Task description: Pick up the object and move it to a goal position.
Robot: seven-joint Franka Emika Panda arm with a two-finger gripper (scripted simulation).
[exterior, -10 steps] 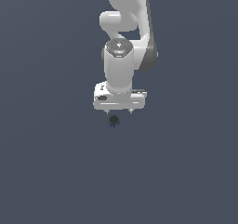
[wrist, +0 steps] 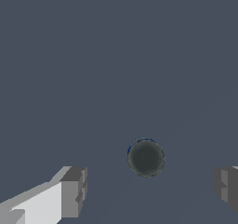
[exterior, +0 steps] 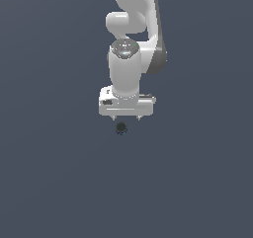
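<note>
Tool (wrist: 148,188) wide apart, holding nothing. Small dark ball (wrist: 146,158) (a bit blue at the rim) down between the two fingers (wrist: 74,190), touching neither. In the exterior view, ball (exterior: 121,128) just under the white tool (exterior: 126,117).

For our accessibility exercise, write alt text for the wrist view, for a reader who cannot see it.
A small dark ball lies on a plain grey-blue surface, in the gap between two grey fingertips of an open gripper and touching neither. Nothing else is in view.
</note>
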